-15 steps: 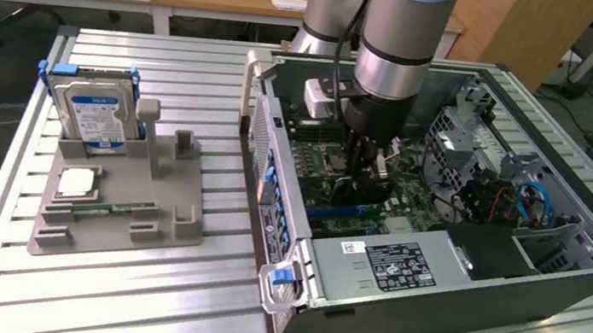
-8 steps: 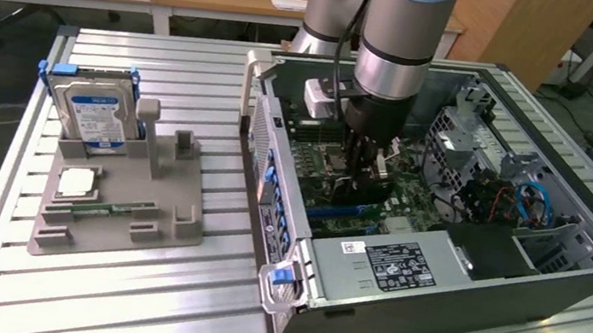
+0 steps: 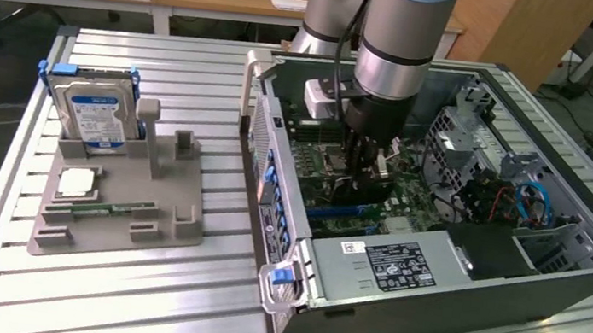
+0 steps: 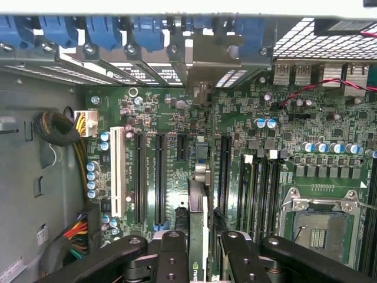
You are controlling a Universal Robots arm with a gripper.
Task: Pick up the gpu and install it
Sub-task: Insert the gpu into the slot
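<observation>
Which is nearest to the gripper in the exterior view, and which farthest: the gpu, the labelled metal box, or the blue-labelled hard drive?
1. gpu: clamped in the gripper, inside the case.
2. labelled metal box: in the case, toward the camera.
3. hard drive: upright in the grey holder, at the exterior view's left.

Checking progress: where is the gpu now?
Held edge-on in the gripper, the gpu stands over the motherboard inside the case on the exterior view's right.
</observation>
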